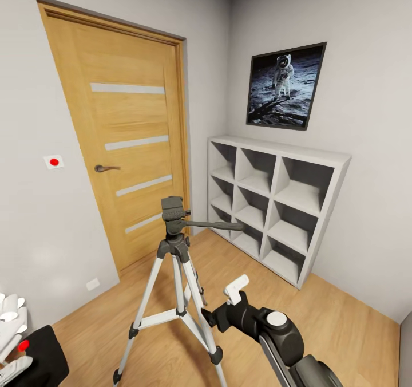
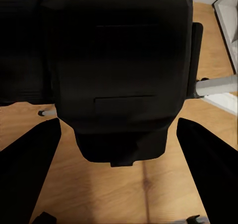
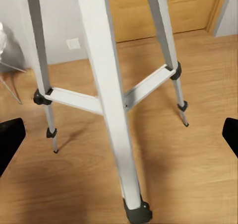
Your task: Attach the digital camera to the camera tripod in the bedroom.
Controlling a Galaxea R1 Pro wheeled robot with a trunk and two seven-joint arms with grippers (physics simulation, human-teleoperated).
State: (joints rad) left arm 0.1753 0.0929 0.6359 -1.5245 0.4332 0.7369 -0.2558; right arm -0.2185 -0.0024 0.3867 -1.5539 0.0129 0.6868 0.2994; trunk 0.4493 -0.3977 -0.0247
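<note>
Standing on the plank floor (image 1: 343, 330) of the bedroom (image 1: 366, 146), ahead of the right jaws: the camera tripod (image 1: 177, 295), three silver legs spread, black pan head on top with its long handle pointing toward the grey cube shelves (image 1: 274, 204). Right gripper (image 1: 236, 289) raised just beside the tripod's near leg, at about the height of the leg braces, apart from it; jaws wide open, both dark tips at the far edges of the right wrist view with the silver legs and the grey cross braces between and beyond them. Left gripper (image 1: 11, 332) low at the robot's left side, black fingers on either side of the digital camera (image 1: 37, 355), a matte-black body with a red round button showing between the fingers. Same black camera body (image 2: 119, 70) pressed close before the left wrist lens, dark jaw tips flanking it on either side, wooden floor beyond. Behind the tripod: an oak door (image 1: 126, 141) with frosted stripes, shut. On the wall above the shelves, an astronaut picture (image 1: 285, 85).
</note>
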